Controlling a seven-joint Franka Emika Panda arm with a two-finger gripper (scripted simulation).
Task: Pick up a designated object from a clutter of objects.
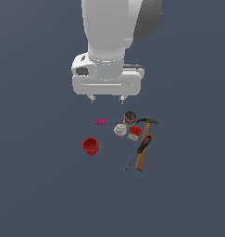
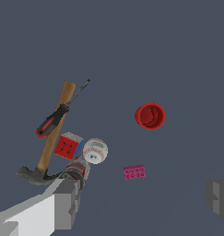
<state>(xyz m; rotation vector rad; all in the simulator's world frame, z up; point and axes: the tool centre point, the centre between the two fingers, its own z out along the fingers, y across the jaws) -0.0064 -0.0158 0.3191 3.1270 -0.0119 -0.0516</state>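
Observation:
The screwdriver has a red-and-black handle and a thin dark shaft. It lies across the wooden-handled hammer at the exterior view's right. It also shows in the wrist view, crossing the hammer. My gripper hangs open and empty well above the floor, up and toward the exterior view's left of the clutter. Its grey fingers frame the wrist view.
Beside the hammer lie a red-and-white cube, a white ball and a dark round thing. A small pink block and a red cup lie further to the exterior view's left. All rest on the grey floor.

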